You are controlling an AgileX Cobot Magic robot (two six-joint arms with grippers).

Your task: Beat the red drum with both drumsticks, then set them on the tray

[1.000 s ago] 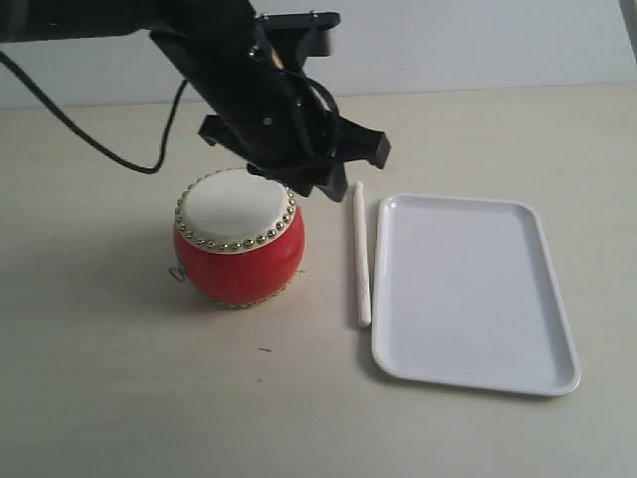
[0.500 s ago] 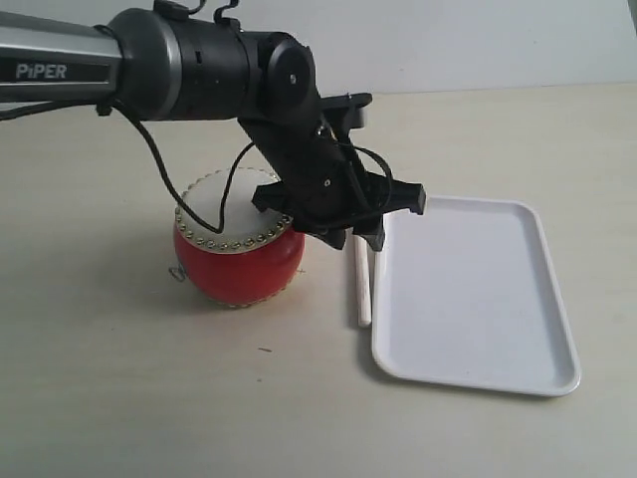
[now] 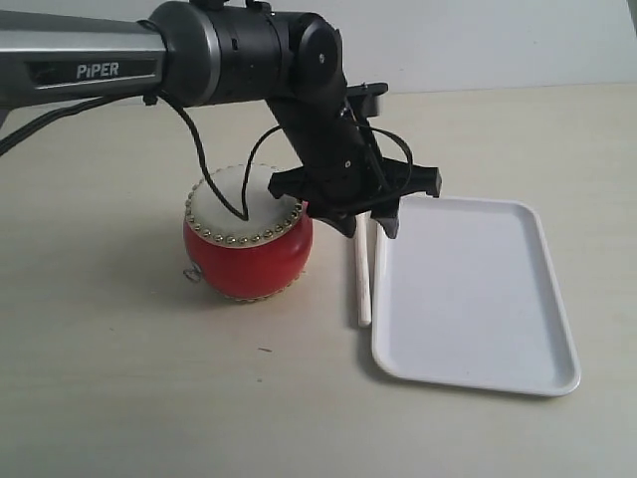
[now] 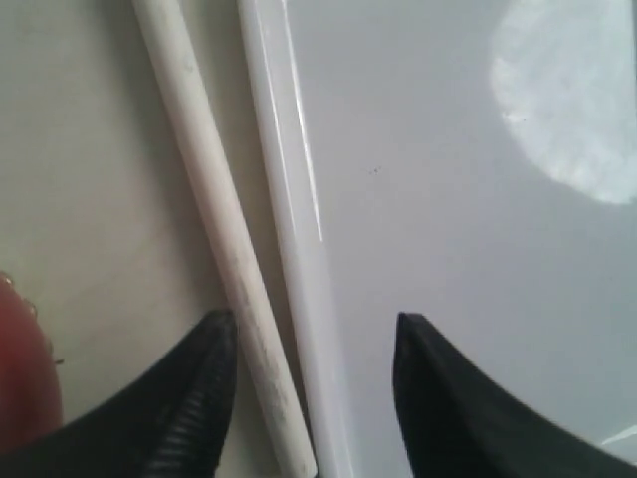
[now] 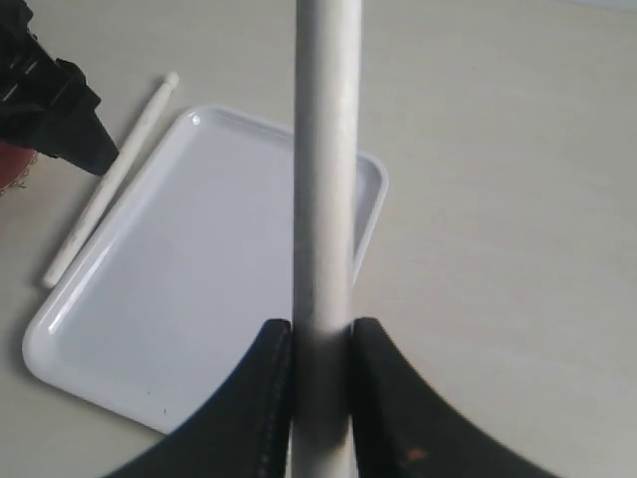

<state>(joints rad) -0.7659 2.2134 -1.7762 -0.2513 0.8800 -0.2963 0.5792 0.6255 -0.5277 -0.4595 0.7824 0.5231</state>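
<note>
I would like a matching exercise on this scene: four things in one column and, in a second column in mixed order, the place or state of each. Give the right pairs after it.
Column A
1. left gripper
2. right gripper
3. red drum
4. tray

Column B
a. white, lies flat on the table
b. open, above the drumstick that lies between drum and tray
c. shut on the other drumstick
d. stands upright, pale skin on top

Pairs: 1-b, 2-c, 3-d, 4-a
</note>
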